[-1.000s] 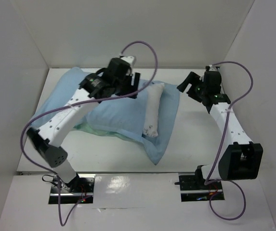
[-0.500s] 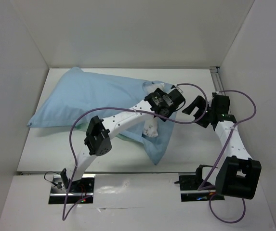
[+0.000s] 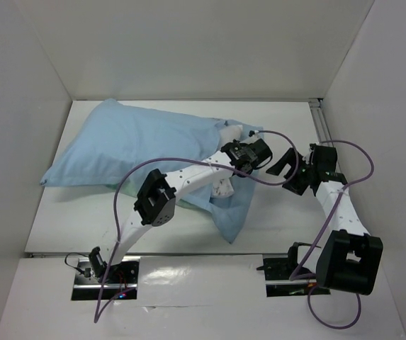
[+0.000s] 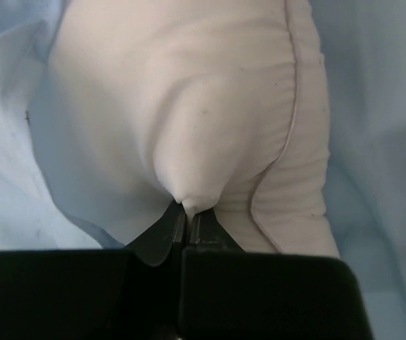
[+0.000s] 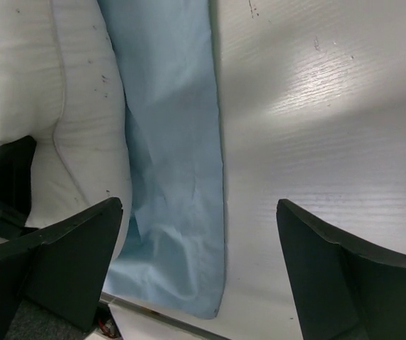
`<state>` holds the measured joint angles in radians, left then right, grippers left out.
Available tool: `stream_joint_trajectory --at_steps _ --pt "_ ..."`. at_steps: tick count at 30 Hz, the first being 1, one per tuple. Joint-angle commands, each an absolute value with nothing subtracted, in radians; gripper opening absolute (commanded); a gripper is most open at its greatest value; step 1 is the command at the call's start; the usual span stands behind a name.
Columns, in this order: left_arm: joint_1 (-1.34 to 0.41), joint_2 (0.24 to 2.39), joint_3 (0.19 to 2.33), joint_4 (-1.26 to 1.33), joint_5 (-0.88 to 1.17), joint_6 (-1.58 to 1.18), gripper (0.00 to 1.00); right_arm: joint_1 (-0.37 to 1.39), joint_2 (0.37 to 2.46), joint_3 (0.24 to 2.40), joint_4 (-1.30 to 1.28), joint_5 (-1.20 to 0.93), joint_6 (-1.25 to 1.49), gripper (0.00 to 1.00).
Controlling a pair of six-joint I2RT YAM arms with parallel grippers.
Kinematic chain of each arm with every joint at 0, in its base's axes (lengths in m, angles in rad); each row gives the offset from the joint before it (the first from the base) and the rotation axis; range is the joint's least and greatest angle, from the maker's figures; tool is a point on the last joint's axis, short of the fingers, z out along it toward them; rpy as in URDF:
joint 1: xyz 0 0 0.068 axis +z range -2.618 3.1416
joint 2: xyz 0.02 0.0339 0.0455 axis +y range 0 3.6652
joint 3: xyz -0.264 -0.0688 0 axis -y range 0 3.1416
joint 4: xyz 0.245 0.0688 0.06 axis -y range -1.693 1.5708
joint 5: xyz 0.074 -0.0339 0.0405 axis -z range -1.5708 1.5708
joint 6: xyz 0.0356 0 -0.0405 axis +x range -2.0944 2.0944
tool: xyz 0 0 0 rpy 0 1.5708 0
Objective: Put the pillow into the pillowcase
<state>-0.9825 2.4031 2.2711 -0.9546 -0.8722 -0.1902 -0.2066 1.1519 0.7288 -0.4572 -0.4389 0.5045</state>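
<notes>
The light blue pillowcase (image 3: 139, 142) lies bulging across the back left of the table, its mouth toward the right. The white pillow (image 3: 222, 188) pokes out of that mouth. My left gripper (image 3: 237, 161) reaches across to this exposed end. In the left wrist view the left gripper (image 4: 187, 212) is shut on a pinched fold of the pillow (image 4: 188, 106), with pillowcase (image 4: 373, 106) on both sides. My right gripper (image 3: 290, 176) hangs open just right of the mouth. In its own view the right gripper (image 5: 199, 234) straddles the pillowcase (image 5: 174, 142) edge and bare table (image 5: 316, 106), with the pillow (image 5: 47, 85) at left.
White walls close in the table at the back and both sides. A metal rail (image 3: 321, 120) runs along the right back corner. The table's near edge (image 3: 188, 253) lies just in front of the pillowcase's lower corner (image 3: 229, 230). Purple cables loop from both arms.
My left arm came down to the pillow's exposed end and shut on its fabric. The right gripper came nearer.
</notes>
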Motion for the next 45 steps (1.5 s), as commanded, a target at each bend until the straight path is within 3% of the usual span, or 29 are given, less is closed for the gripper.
stream_joint_trajectory --at_steps 1,5,6,9,13,14,21,24,29,30,32,34,39,41,44,45 --pt "-0.942 2.326 2.355 -1.011 -0.76 -0.242 0.0 -0.212 1.14 0.73 -0.43 -0.48 0.497 0.97" --pt "-0.859 2.104 2.395 -1.002 -0.421 -0.282 0.0 -0.212 1.152 0.75 -0.374 -0.549 0.488 0.95" --pt "-0.83 1.997 2.34 -0.983 -0.256 -0.319 0.0 -0.186 1.152 0.765 -0.362 -0.558 0.479 0.95" --pt "-0.704 1.85 2.217 -0.872 -0.073 -0.366 0.0 -0.115 1.152 0.822 -0.318 -0.558 0.479 0.93" --pt "-0.574 1.735 2.119 -0.801 0.145 -0.414 0.0 0.073 1.19 0.908 -0.261 -0.49 0.525 0.91" --pt "-0.537 1.717 2.099 -0.786 0.205 -0.423 0.0 0.15 1.222 0.946 -0.238 -0.473 0.541 0.85" --pt "-0.465 1.648 1.941 -0.68 0.336 -0.477 0.0 0.366 1.42 1.057 -0.072 -0.336 0.66 0.7" --pt "-0.456 1.638 1.921 -0.67 0.347 -0.488 0.0 0.435 1.521 1.081 -0.011 -0.295 0.693 0.68" --pt "-0.456 1.629 1.887 -0.638 0.371 -0.508 0.0 0.503 1.69 1.157 -0.031 -0.189 0.727 0.58" --pt "-0.445 1.611 1.869 -0.628 0.371 -0.531 0.0 0.524 1.71 1.157 -0.041 -0.152 0.748 0.59" --pt "-0.436 1.595 1.846 -0.583 0.393 -0.54 0.0 0.537 1.753 1.167 -0.032 -0.08 0.778 0.75" --pt "-0.427 1.582 1.833 -0.574 0.413 -0.566 0.0 0.546 1.794 1.155 0.006 -0.057 0.799 0.81" --pt "-0.402 1.563 1.833 -0.563 0.474 -0.586 0.0 0.574 1.891 1.204 0.063 0.04 0.818 0.82" --pt "-0.387 1.54 1.822 -0.563 0.506 -0.595 0.0 0.574 1.968 1.268 0.014 0.115 0.808 0.76" --pt "-0.335 1.506 1.803 -0.54 0.531 -0.618 0.0 0.534 2.023 1.295 0.002 0.098 0.824 0.53" --pt "-0.324 1.497 1.802 -0.54 0.543 -0.618 0.0 0.523 2.023 1.286 0.024 0.088 0.824 0.32"
